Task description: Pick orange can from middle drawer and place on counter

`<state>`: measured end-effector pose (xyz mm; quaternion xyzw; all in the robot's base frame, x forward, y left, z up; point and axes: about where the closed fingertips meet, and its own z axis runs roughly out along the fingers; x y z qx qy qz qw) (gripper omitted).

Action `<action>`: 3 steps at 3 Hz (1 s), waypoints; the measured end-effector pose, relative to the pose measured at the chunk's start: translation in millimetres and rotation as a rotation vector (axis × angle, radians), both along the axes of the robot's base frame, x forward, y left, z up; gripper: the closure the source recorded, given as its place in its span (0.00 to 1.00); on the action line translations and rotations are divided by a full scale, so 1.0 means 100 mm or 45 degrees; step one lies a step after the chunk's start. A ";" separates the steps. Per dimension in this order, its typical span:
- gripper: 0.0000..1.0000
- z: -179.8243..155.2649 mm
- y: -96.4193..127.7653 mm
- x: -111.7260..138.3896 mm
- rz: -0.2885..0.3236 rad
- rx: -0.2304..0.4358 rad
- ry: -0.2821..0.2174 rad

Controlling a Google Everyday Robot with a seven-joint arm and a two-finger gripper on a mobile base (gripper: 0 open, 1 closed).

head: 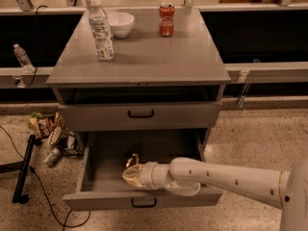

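Your gripper [131, 173] sits low inside the open middle drawer [96, 202], a wide shallow grey box with a black bar handle [144, 204], at the end of a smooth, rounded white arm [226, 179]. The orange can [132, 160], a small gold-brown mottled shape, shows just behind the gripper's tip, and you cannot tell whether it is held. On the flat grey tabletop [154, 57] stand a clear plastic bottle [101, 30], a round white bowl [120, 23] and a red can [166, 19].
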<state>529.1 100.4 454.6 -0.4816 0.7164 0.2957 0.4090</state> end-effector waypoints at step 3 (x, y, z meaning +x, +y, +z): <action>0.13 -0.04 -0.35 0.30 -0.245 0.037 0.026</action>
